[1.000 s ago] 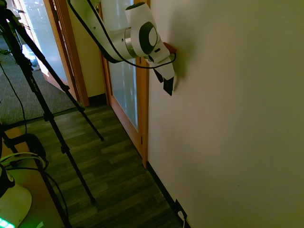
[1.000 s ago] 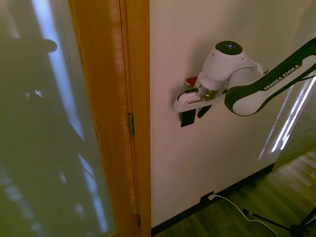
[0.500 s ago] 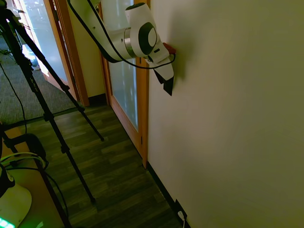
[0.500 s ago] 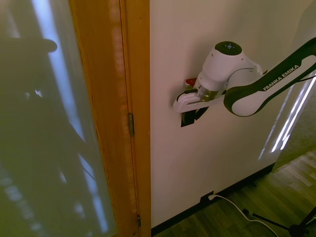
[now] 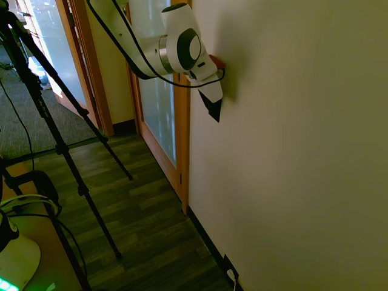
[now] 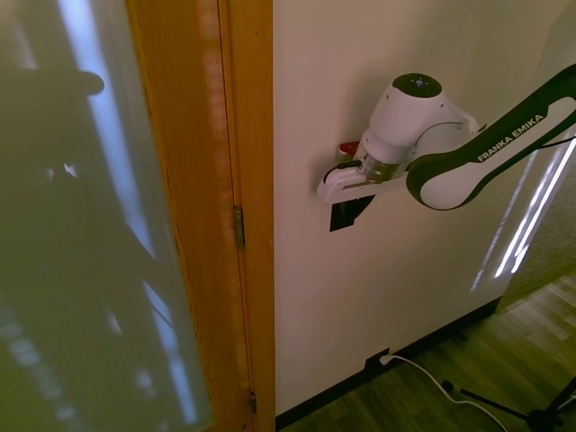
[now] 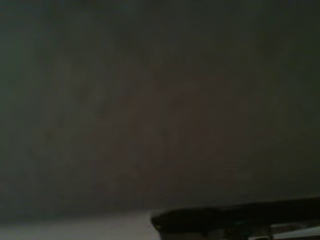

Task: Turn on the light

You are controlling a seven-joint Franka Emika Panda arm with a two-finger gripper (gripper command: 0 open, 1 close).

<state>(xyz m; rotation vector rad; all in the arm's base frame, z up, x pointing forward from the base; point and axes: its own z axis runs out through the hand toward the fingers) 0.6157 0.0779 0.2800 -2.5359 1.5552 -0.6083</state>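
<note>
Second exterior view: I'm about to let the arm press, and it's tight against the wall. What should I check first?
1. Gripper at the wall: ok, it sits right against it, beside the wooden door frame.
2. Switch located: cannot tell; the dark shape under the gripper cannot be separated into plate and gripper.
3. Wrist view usable: not ok, dark and blurred.
4. Outlet plate with white cord clear of the gripper: ok, it is low by the floor.
5. Light already on: cannot tell; no lamp in view.

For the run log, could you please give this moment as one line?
gripper at switch on wall | contact unclear | grip state unclear
</note>
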